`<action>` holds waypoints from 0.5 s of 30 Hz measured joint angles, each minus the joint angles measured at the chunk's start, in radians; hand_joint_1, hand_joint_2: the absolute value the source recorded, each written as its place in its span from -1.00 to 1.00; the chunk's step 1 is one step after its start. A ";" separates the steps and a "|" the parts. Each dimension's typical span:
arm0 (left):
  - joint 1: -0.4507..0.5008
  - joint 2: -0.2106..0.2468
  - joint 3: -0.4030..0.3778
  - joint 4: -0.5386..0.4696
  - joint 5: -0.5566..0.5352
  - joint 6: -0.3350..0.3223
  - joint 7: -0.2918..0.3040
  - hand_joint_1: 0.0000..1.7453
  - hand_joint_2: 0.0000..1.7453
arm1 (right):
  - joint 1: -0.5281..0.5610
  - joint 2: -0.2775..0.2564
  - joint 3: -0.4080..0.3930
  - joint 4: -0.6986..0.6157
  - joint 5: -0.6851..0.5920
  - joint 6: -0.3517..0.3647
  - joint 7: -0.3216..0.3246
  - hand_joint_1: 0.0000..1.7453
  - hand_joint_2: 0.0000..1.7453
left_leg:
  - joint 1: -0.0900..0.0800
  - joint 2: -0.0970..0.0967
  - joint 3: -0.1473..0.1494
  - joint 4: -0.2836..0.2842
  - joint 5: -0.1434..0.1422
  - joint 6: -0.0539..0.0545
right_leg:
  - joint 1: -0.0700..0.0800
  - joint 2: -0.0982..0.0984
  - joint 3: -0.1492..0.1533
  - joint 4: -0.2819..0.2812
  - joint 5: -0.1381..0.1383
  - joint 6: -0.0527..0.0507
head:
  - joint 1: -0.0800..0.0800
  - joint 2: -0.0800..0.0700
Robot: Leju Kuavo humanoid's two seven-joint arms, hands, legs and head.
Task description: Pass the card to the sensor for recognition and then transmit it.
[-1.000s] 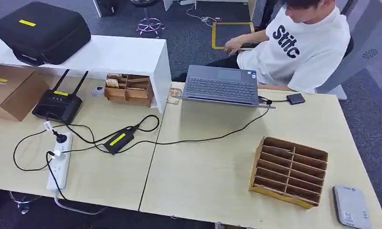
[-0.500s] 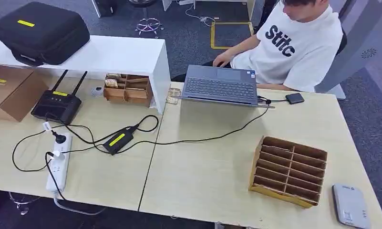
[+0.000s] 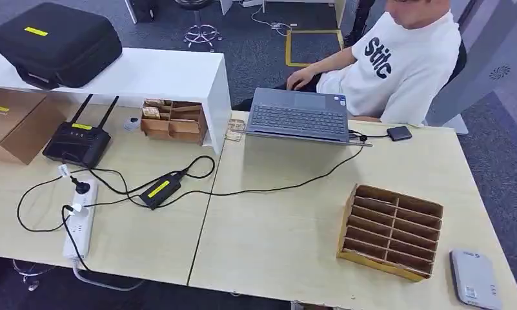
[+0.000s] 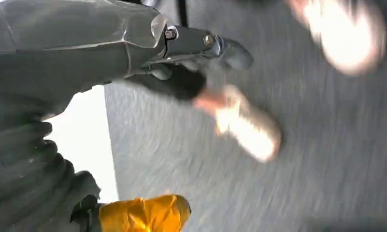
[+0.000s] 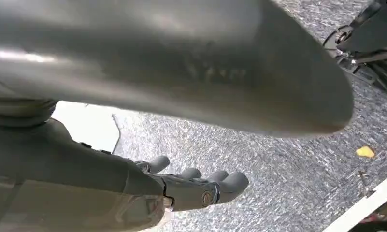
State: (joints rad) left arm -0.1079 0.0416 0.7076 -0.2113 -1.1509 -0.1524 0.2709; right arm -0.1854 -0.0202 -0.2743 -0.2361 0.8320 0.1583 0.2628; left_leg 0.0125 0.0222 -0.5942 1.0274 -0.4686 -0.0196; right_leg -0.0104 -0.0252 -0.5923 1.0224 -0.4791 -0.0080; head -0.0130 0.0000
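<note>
One grey card sensor is seen at the table's near right corner. The right hand is held spread and empty above the carpet. The left hand's state cannot be told.

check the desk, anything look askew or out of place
The slotted cardboard organiser sits skewed to the table edge, and the grey card reader hangs close to the near corner. Cables sprawl loosely. Nothing is spilled or damaged.

The worktop is viewed from high above, looking forward and down, the laptop at 12 o'clock. Grey carpet is seen close by both wrist cameras, behind each hand's fingers.
</note>
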 joint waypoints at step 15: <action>0.004 0.013 -0.006 0.002 -0.010 -0.012 -0.004 -1.00 1.00 | -0.010 0.000 0.002 0.000 0.005 0.003 0.008 -1.00 -1.00 | 0.000 0.000 0.000 0.000 0.000 0.000 | 0.000 0.000 0.000 0.000 0.000 0.000 | 0.000 0.000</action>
State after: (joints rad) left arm -0.1038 0.0541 0.7019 -0.2098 -1.1612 -0.1648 0.2670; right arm -0.1956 -0.0202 -0.2724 -0.2361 0.8373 0.1609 0.2712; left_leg 0.0124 0.0222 -0.5940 1.0274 -0.4686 -0.0196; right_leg -0.0105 -0.0252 -0.5923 1.0223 -0.4791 -0.0080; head -0.0130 0.0000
